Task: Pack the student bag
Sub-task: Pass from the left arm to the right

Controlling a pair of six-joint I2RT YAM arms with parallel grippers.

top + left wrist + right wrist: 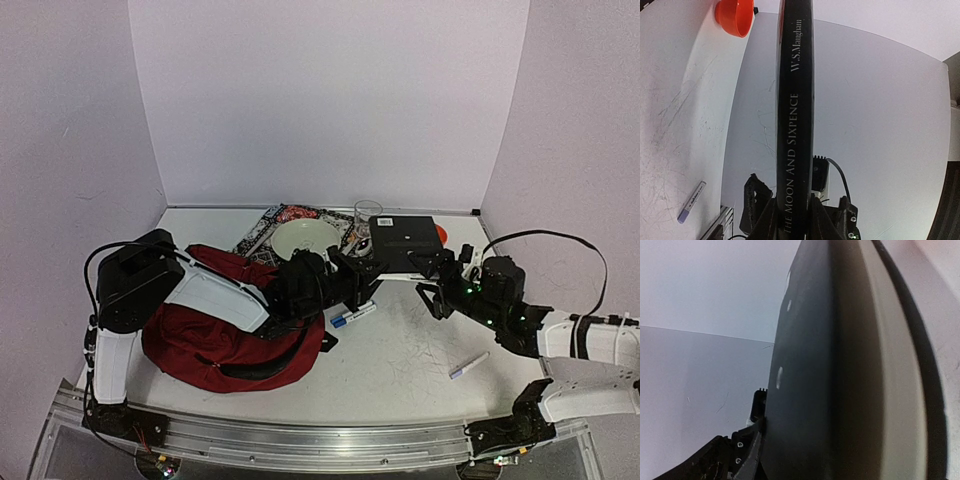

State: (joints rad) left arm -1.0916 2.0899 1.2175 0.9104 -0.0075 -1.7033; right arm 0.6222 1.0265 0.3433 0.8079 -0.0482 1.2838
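left gripper (793,215): mine, pinching the black book (403,243) at the foot of its spine; spine reads "The Moon and Sixpence", W. S. Maugham.
right gripper (437,275): mine, spread wide at the book's 3 o'clock edge. Wrist view shows one finger (747,452) just beside the cover, with the page edges filling the frame. Can't tell whether it touches.
book: at 12–1 o'clock of worktop (400,350) centre, spanning between my two grippers.
student bag (215,335): dark red, slumped flat at 8 o'clock on the worktop. My left arm reaches across its top. Well apart from the book.
orange bowl (734,17): just past the book's far corner, at 1 o'clock.
pale bowl (303,238): 11 o'clock, glass (367,214) beside it at 12.
blue marker (352,316): near centre, just below my left gripper.
purple marker (468,366): 4 o'clock, lying alone.
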